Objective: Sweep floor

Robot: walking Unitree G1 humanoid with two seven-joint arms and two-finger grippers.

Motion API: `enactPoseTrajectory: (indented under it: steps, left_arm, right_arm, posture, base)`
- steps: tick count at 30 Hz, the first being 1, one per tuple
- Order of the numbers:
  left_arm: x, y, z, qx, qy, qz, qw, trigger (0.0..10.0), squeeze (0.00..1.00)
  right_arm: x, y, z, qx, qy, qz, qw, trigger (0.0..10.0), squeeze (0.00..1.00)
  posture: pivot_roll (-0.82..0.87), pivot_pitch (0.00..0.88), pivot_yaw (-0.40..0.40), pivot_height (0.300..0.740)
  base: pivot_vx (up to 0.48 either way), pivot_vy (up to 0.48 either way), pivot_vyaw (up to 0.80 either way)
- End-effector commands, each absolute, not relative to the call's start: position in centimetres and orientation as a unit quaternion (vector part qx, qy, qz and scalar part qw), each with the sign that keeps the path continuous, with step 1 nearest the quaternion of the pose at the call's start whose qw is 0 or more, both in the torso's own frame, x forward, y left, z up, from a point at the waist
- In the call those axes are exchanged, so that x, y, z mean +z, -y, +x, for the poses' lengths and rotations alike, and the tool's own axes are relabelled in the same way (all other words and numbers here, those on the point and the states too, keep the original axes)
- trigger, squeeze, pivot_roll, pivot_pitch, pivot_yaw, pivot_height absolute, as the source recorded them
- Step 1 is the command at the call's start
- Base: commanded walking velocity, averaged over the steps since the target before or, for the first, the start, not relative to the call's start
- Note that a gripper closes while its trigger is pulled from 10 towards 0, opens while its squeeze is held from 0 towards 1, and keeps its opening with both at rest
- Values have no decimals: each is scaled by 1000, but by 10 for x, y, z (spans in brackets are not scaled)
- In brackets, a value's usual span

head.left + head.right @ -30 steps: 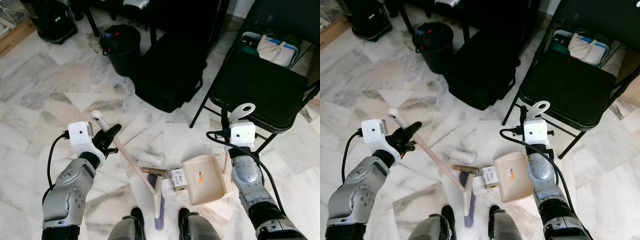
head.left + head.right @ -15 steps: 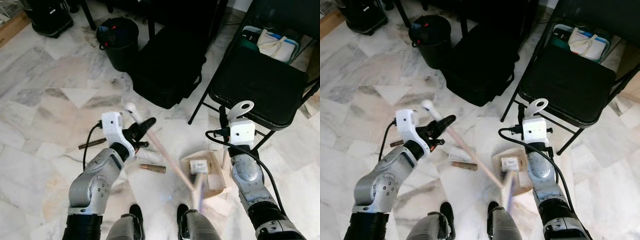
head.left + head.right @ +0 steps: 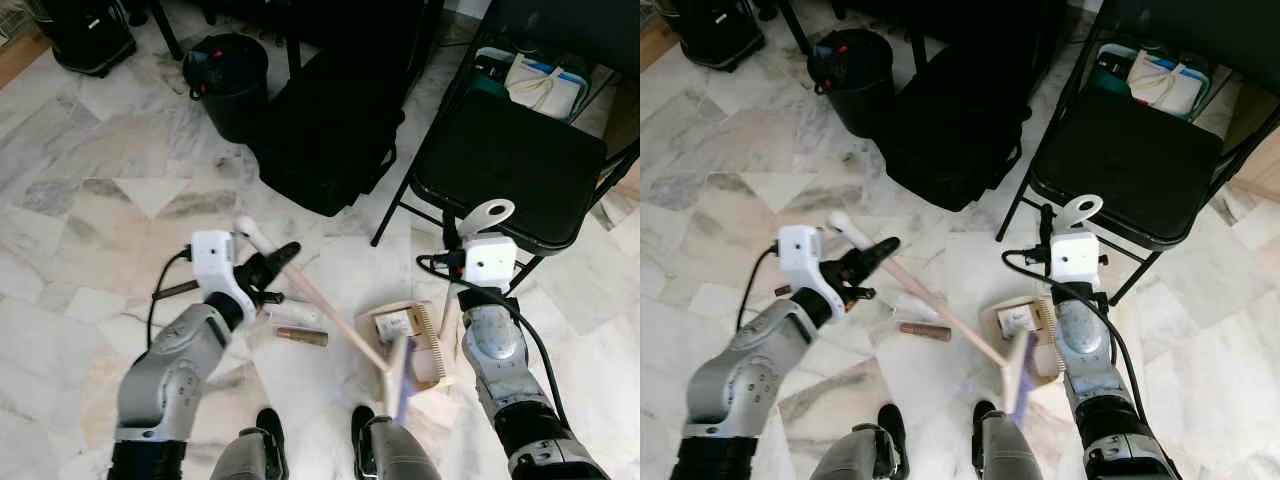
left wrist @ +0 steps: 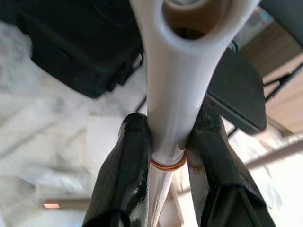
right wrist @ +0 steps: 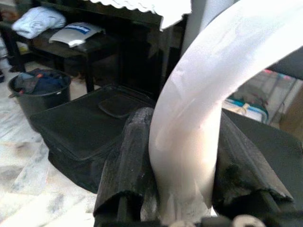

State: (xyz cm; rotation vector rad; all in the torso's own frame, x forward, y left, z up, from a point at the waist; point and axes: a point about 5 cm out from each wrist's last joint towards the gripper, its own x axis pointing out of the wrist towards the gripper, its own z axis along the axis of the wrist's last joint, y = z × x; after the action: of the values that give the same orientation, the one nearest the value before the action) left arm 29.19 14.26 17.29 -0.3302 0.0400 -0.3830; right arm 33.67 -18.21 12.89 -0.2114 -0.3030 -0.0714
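Left claw [image 3: 272, 268] pinches the broom [image 3: 330, 320]; right claw [image 5: 182, 156] pinches the dustpan [image 3: 425, 338]

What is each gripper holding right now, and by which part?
The left gripper is shut on the broom near the top end of its handle. The right gripper is shut on the dustpan by its upright white handle.

You see a grey-veined white marble floor [image 3: 90, 210], a black bin [image 3: 228, 85], black bag [image 3: 330, 130], black chair [image 3: 505, 165], and a beige dustpan [image 3: 405, 325].
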Motion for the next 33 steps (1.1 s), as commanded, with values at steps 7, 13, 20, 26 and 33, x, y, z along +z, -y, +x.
enactPoseTrajectory:
  steps: [7, 13, 20, 26, 33]
  left_arm:
    - [196, -149, 276, -230, 23, -197, 953, 10000, 0]
    - [211, -146, 274, -256, 46, -210, 943, 10000, 0]
    - [247, -164, 283, -182, 149, -222, 946, 10000, 0]
    - [257, -173, 286, -131, 191, -185, 955, 10000, 0]
    - [251, -182, 286, -63, 205, -131, 968, 10000, 0]
  right_arm:
    - [121, 171, 338, -23, 128, -84, 988, 10000, 0]
    - [125, 170, 341, -28, 133, -82, 987, 10000, 0]
    - [134, 170, 347, -30, 146, -80, 986, 10000, 0]
    - [147, 168, 349, -28, 171, -80, 982, 10000, 0]
    - [156, 173, 343, -31, 194, -76, 978, 10000, 0]
  posture:
    - [52, 258, 48, 740]
    - [59, 202, 44, 740]
    - [38, 156, 34, 740]
    - [23, 127, 27, 740]
    - [3, 106, 18, 740]
  base:
    - [0, 0, 0]
    - [0, 0, 0]
    - [0, 0, 0]
    - [0, 0, 0]
    - [0, 0, 0]
